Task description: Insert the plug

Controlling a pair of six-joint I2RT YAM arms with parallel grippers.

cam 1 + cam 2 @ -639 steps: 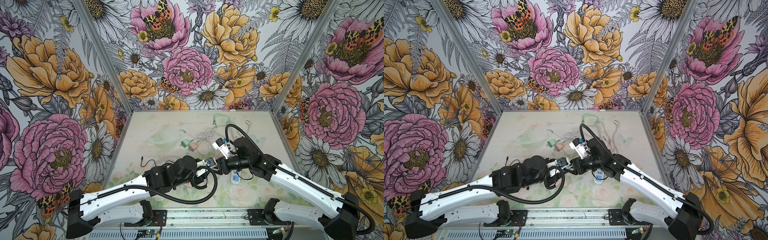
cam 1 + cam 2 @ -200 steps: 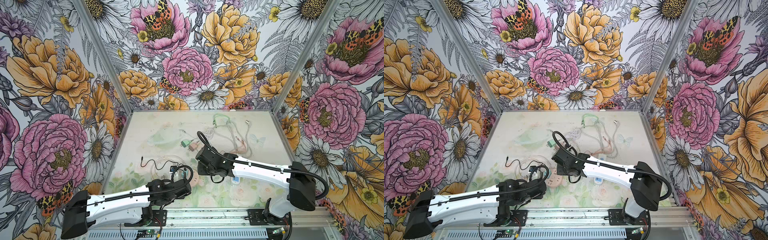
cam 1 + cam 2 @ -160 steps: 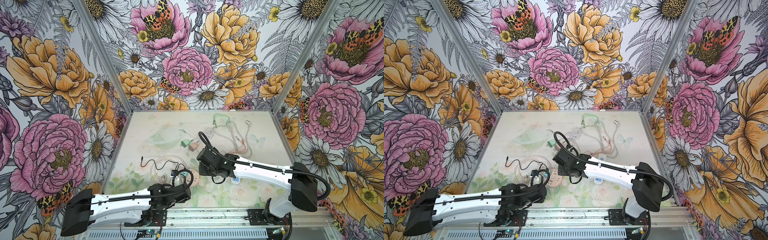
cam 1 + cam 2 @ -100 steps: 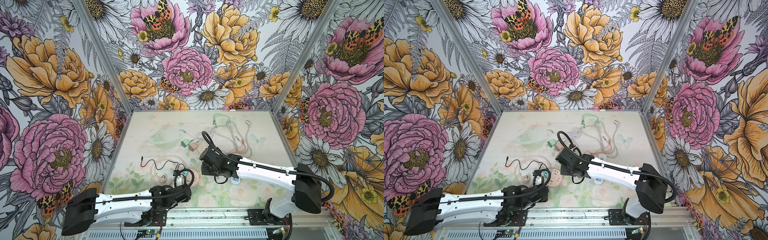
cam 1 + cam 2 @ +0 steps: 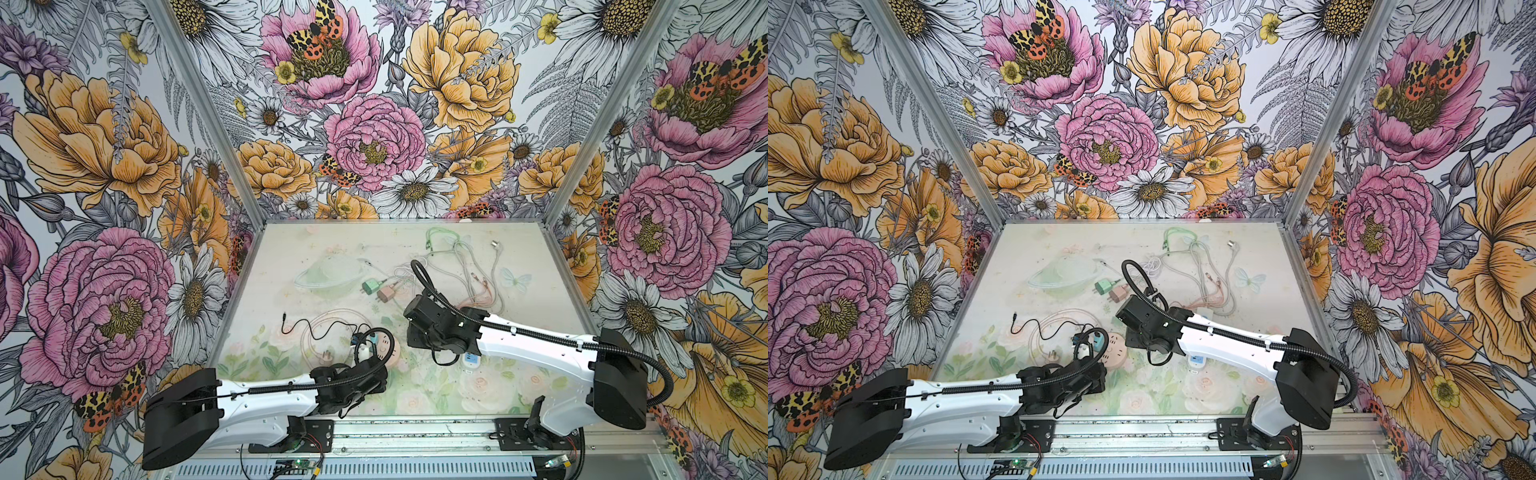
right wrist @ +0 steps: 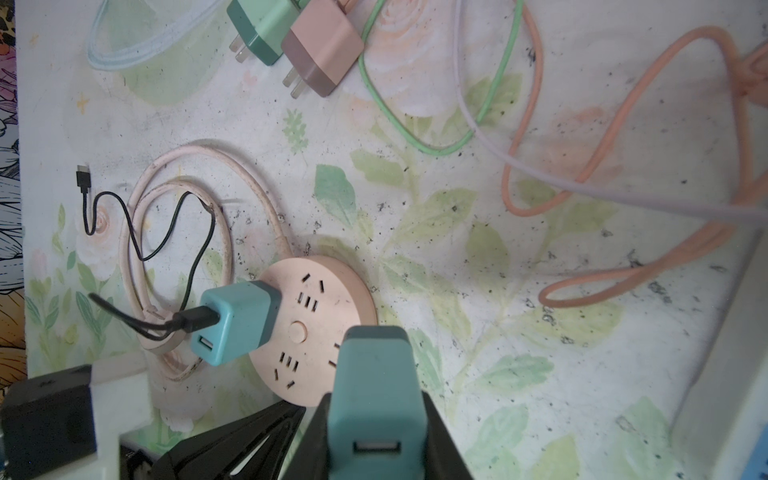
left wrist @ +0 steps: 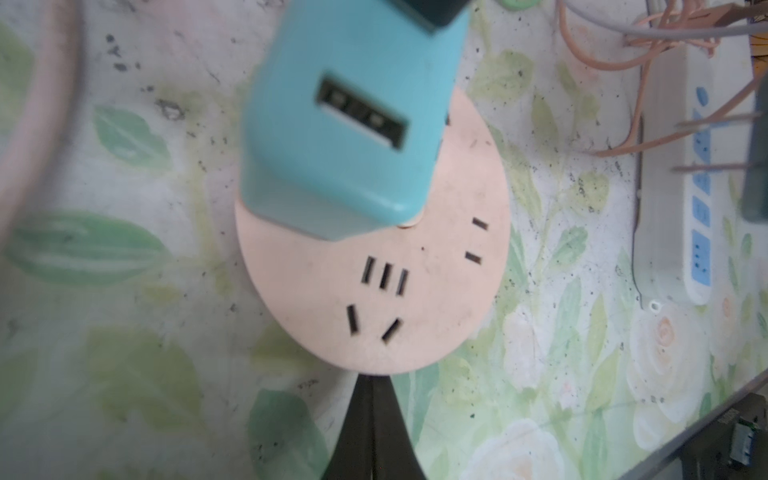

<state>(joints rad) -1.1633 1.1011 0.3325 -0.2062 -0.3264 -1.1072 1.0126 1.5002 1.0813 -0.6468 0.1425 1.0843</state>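
Now that your left gripper (image 7: pixel 372 386) has backed off, fingers pressed together and empty, the teal plug (image 6: pixel 374 374) sits pinched in your right gripper (image 6: pixel 376 415) off to the side of the round pink socket (image 6: pixel 316 328), so lining up and pressing in looks next.

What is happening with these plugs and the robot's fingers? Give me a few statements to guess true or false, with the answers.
1. A blue adapter stands on the round pink socket hub. True.
2. The right fingers hold nothing. False: they clamp a second blue adapter.
3. The left fingers are shut and empty. True.
4. The green adapter and the pink adapter are plugged into the hub too. False: both lie loose on the table, prongs bare.
5. A black cable is plugged into the adapter on the hub. True.
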